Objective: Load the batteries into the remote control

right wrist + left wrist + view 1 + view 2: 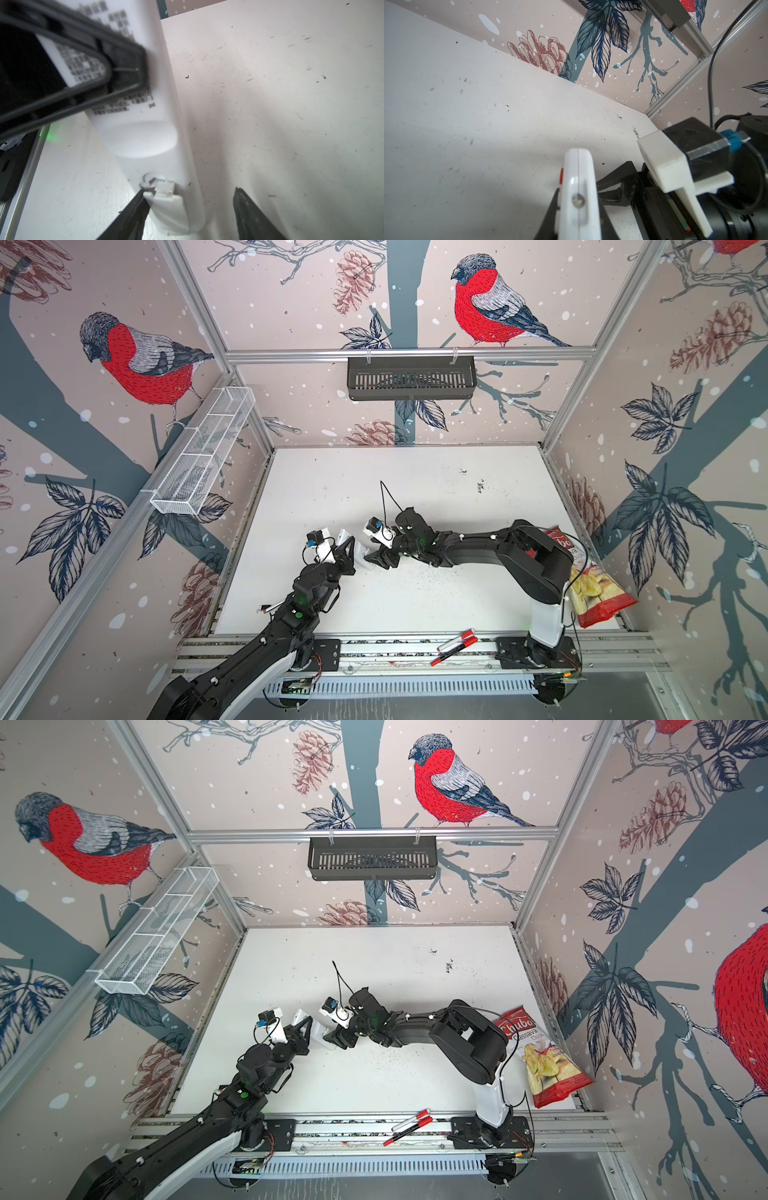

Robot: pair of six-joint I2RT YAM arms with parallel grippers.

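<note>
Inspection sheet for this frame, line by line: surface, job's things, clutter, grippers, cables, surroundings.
Surface: white table, scuffed, with dark specks.
Job's things: remote control gripped, printed back showing, battery cover at its end; batteries: nothing seen.
Clutter: marker pens on the front rail; chips bag at the table's right edge.
Grippers: left gripper shut on the remote control; right gripper open, one fingertip at the cover's latch.
Cables: black cable loops above the right wrist.
Surroundings: black basket, white mesh basket, bird-print walls.

White remote control (145,135), right fingers (128,214) apart, one seemingly touching it
</note>
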